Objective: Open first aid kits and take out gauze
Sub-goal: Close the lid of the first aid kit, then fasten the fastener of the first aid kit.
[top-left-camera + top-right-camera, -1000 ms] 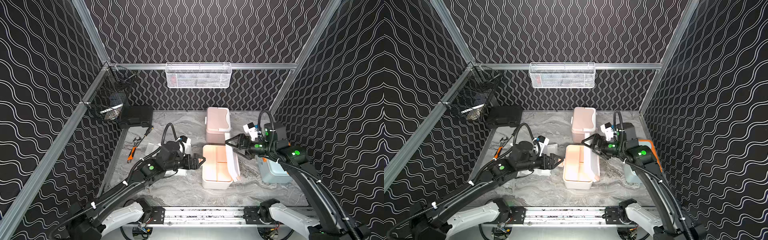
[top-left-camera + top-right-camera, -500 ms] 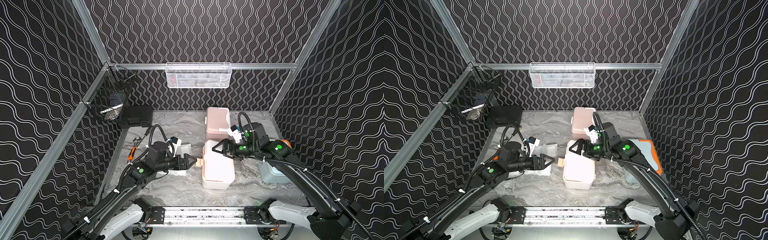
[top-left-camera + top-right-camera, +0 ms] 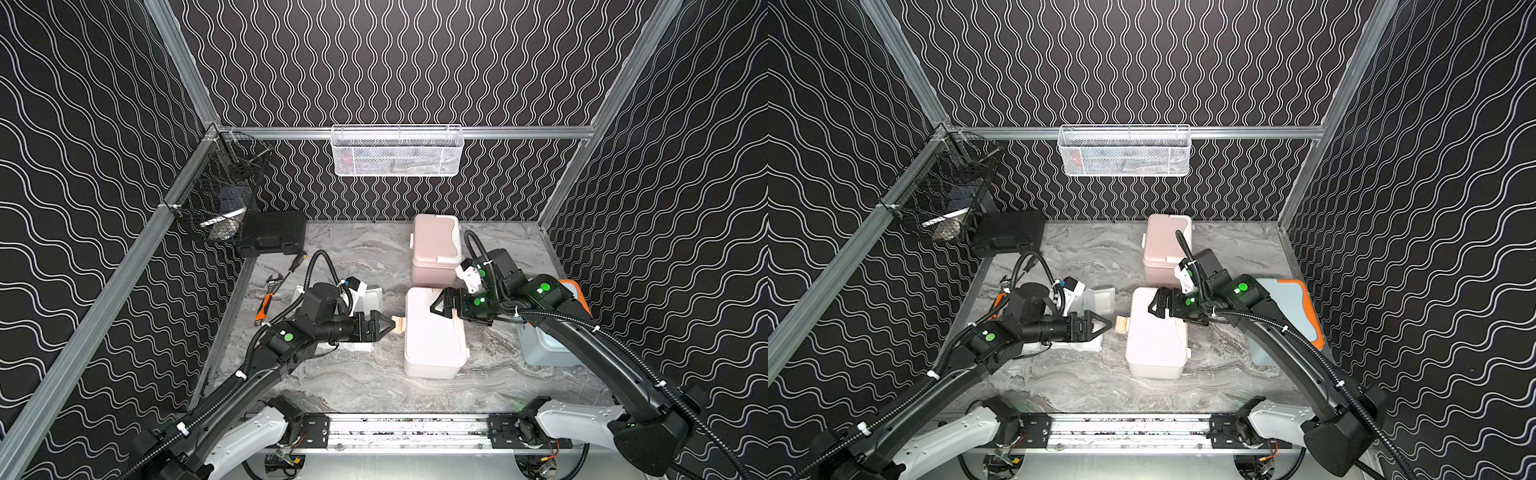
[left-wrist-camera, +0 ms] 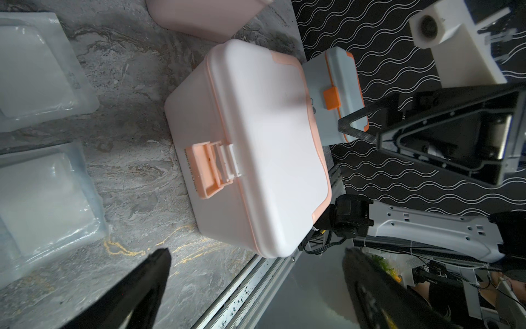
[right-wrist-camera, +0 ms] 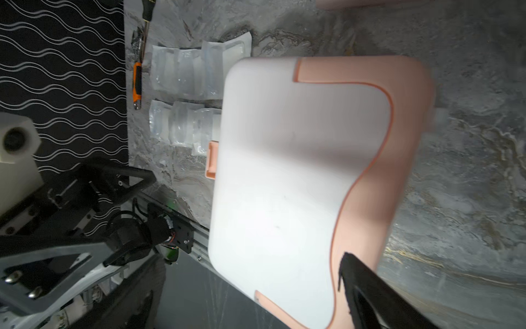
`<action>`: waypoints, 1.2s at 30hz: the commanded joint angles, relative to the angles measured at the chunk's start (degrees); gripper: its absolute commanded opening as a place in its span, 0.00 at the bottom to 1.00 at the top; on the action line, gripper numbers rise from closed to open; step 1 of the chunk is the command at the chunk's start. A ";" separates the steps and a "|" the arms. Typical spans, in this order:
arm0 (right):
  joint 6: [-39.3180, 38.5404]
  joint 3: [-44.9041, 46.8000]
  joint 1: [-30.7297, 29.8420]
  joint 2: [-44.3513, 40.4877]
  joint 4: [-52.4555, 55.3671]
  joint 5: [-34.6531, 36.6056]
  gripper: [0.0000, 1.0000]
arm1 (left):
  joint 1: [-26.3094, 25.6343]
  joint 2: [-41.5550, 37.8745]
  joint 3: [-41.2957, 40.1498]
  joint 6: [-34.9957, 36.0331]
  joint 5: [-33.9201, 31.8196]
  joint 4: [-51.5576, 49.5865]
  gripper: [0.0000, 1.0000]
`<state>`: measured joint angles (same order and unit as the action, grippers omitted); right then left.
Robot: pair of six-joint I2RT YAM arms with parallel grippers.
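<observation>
White with peach trim: found the first aid kit mid-desk, lid down, peach latch sticking outward. Saw the left end effector just beside that latch, spread wide, holding nothing. Saw the right end effector over the kit's far edge, likewise gaping and empty. Noted gauze packets lying flat on the desk off the latch side, pink kit just behind, blue kit partly hidden by the right arm.

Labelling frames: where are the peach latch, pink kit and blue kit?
peach latch point(image 4: 202, 171): left wrist view, outer face.
pink kit point(image 3: 435, 235): in a top view, lid centre.
blue kit point(image 3: 1289, 301): in a top view, lid.
</observation>
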<state>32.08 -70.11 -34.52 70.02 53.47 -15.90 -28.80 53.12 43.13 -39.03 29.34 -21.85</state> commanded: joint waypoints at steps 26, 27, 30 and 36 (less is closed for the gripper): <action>-8.10 2.52 0.16 8.77 -3.46 7.80 0.87 | 0.12 2.96 -5.74 -3.92 0.25 8.55 0.99; -7.92 1.70 0.16 8.29 -2.23 9.78 0.90 | 0.10 2.87 -5.93 -4.16 -0.04 8.78 0.99; -8.30 -0.60 0.08 6.29 1.01 13.74 1.00 | 0.21 2.94 -6.33 -4.77 -0.17 9.99 0.99; -9.71 -2.69 -2.82 3.21 2.05 11.32 0.96 | 0.23 4.39 -7.65 -7.03 1.12 14.33 0.99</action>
<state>23.40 -72.05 -35.99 74.04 53.65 -3.99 -28.75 57.06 36.12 -43.90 29.43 -11.99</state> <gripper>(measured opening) 0.979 0.989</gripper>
